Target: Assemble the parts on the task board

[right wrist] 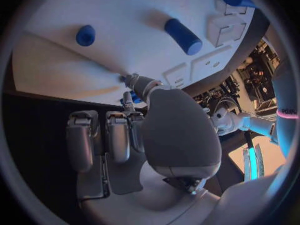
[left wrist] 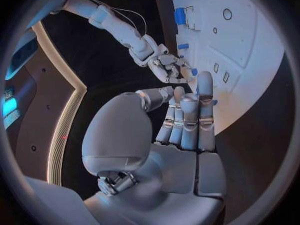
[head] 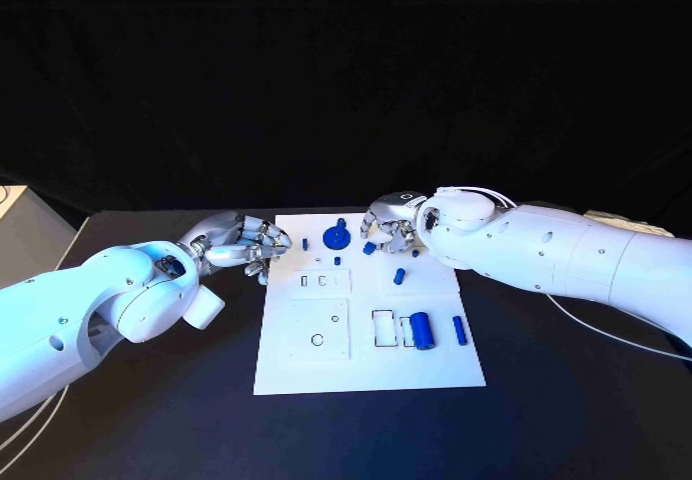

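1. The task board lies in the middle of the black worktop, with blue parts scattered over it: a round disc-shaped part near the far edge, a small peg just below it, and a thick cylinder beside a slim bar on the near right.
2. The right hand hovers over the board's far edge with fingers curled around something small and blue; whether it truly grips it, I cannot tell.
3. The left hand waits at the board's left edge, fingers partly curled toward the thumb, holding nothing.
4. To do this step well, I judge the right hand should confirm a firm pinch, keep the part upright and lower it squarely.
5. The left hand could press the board's edge to stop it sliding.
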